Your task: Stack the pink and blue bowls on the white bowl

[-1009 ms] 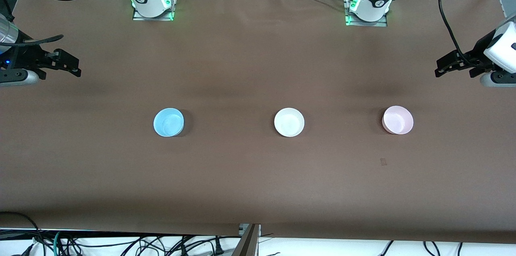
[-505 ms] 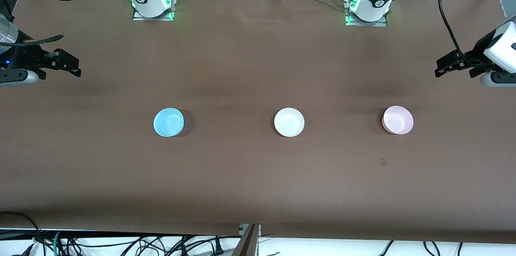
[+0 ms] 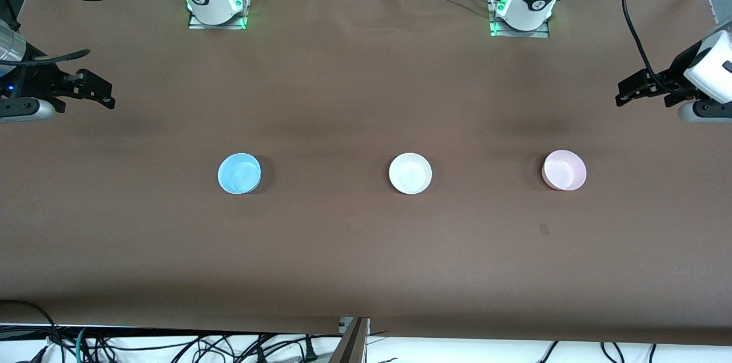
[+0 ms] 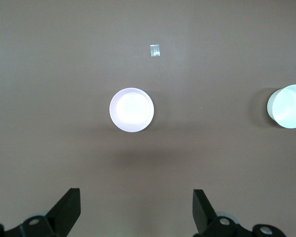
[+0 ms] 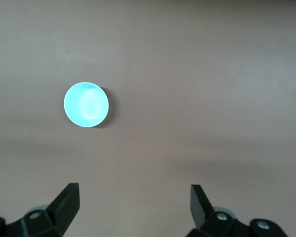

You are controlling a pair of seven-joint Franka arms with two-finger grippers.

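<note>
Covering the whole work surface, one brown table (image 3: 366, 260) carries just three bowls, one of each colour, set in a row and well apart from one another, none stacked. The white bowl (image 3: 410, 173) sits in the middle of the row; the pink bowl (image 3: 564, 170) lies toward the left arm's end of the table and the blue bowl (image 3: 239, 173) toward the right arm's end, all about equally near to the front camera and all upright. A single small pale mark (image 3: 544, 230) lies on the cloth nearer to the front camera than the pink bowl, and nothing stands between any two bowls. Two grippers hang in the air, one at each end. The left gripper (image 3: 629, 94) is over the edge of the table at the left arm's end, its fingers (image 4: 69, 210) spread wide and holding nothing, clear of every bowl. The right gripper (image 3: 102, 91) waits over the right arm's end, its fingers (image 5: 69, 201) likewise spread wide and empty.
</note>
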